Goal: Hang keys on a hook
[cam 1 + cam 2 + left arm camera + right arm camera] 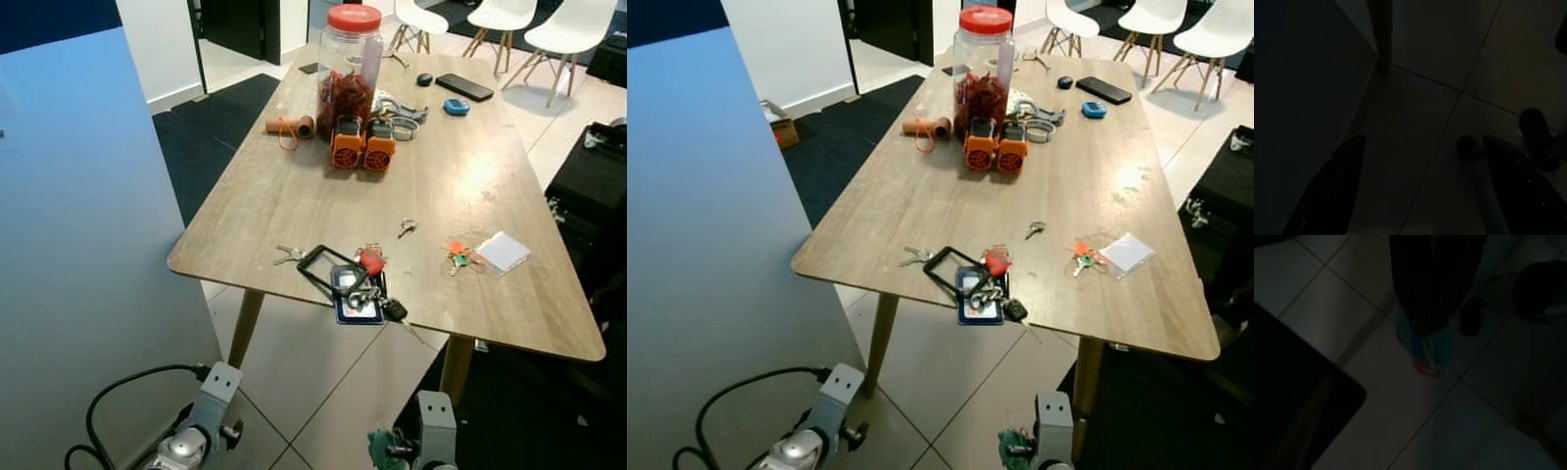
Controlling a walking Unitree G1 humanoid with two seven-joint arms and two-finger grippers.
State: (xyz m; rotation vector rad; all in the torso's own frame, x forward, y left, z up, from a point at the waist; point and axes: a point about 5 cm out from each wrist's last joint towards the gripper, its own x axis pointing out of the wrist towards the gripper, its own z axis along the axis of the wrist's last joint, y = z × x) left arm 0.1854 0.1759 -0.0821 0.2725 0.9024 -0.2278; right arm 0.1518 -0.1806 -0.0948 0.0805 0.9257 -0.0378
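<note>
Hanging low at the bottom edge of the head views, both silver arms were down beside the robot, below the near edge of the wooden tabletop (294, 186) and over the tiled floor (313, 362). Only the wrist end of each arm was in frame there; a black cable (118, 392) looped off the left one.

In the dim left wrist view, the left tool (1425, 191) pointed down at the floor with its two black fingers (1332, 186) set wide apart and nothing between them. A table leg (1382, 29) stood ahead of it.

In the right wrist view, the right tool (1435, 289) also pointed at the floor. Its fingers read as one dark mass, closed together, with a bluish strip ending in a small red-and-green item (1427, 364) hanging from the tip. What that item was could not be determined in the darkness.

The main key bunch (367, 289), with a red tag, a black strap loop and a blue card holder, lay at the near edge of the tabletop, the card holder partly overhanging it. Loose silver keys (289, 255) lay just to its left, a single key (407, 228) farther in, and an orange-and-green key set (458, 255) touching a clear badge sleeve (504, 252) to the right. A red-lidded jar (349, 69) and two orange devices (363, 147) stood at the far end.
</note>
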